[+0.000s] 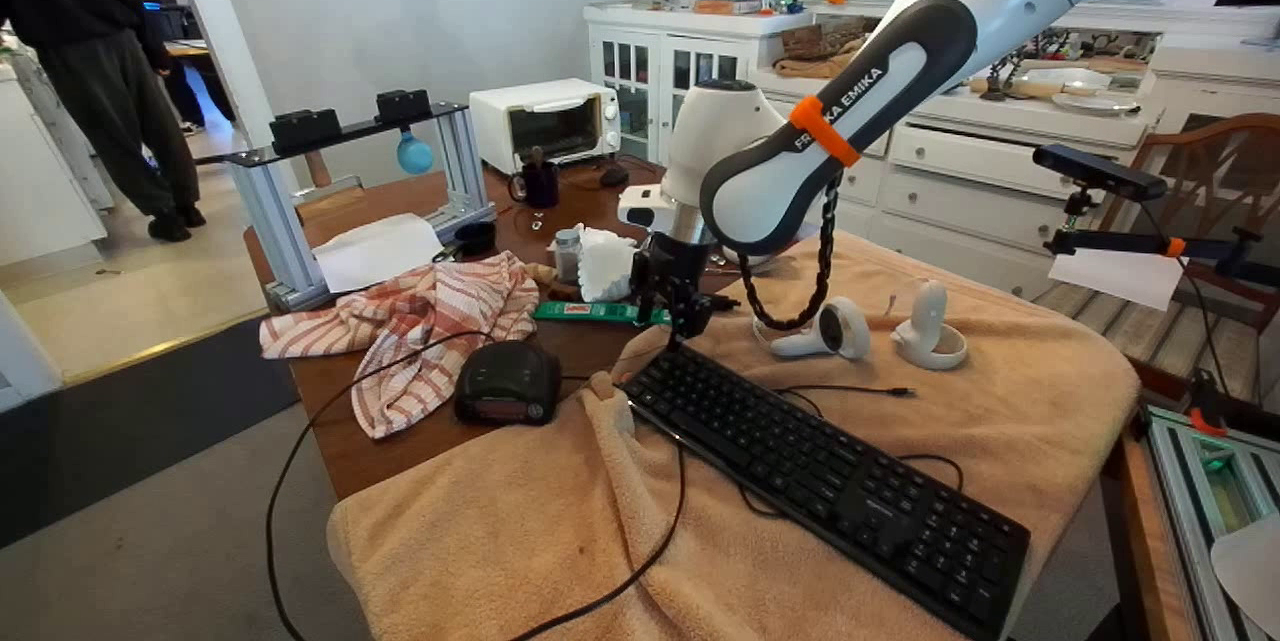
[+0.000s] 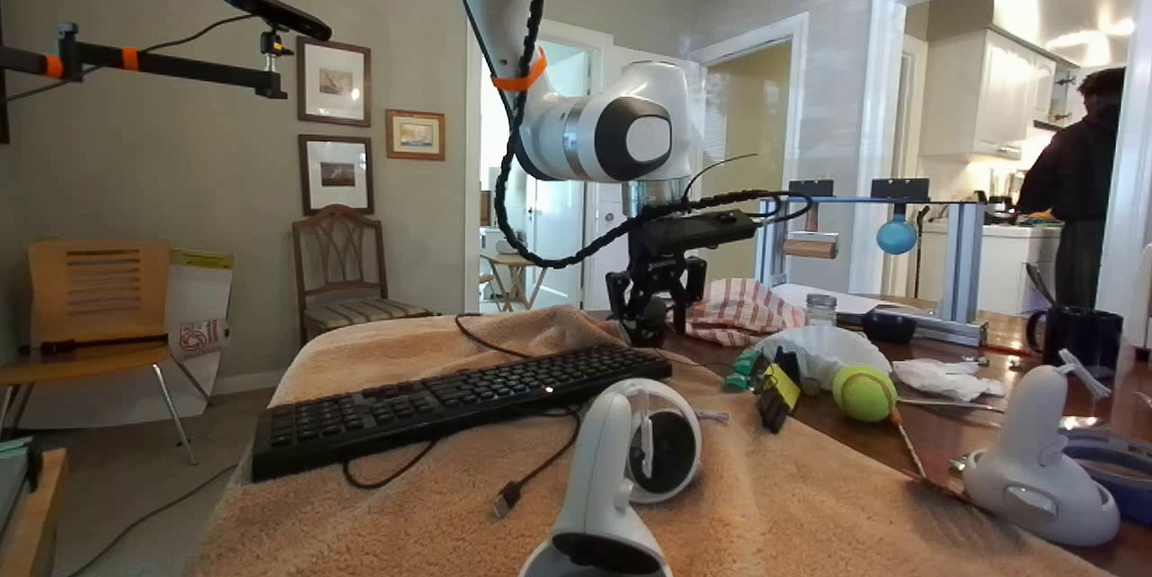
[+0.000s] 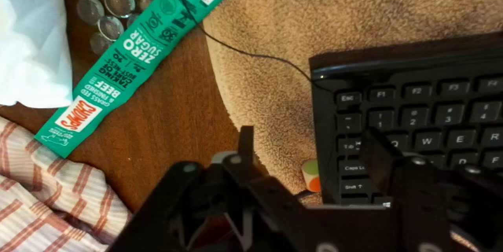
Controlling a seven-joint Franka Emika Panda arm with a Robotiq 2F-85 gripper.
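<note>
Keyboard (image 1: 830, 486), one, black, lies on a tan towel (image 1: 480, 531). Gripper (image 3: 309, 140) at its Esc end, jaws spread, no grip seen; contact unclear. Two white controllers (image 1: 927, 316) near the keyboard. Wrist view only: one small green-and-orange object (image 3: 311, 174) beside its end. In an exterior view only: one tennis ball (image 2: 864, 392) near that end. Brown wooden table (image 3: 177, 106) under the towel; three framed pictures (image 2: 334, 82) beyond the keyboard.
</note>
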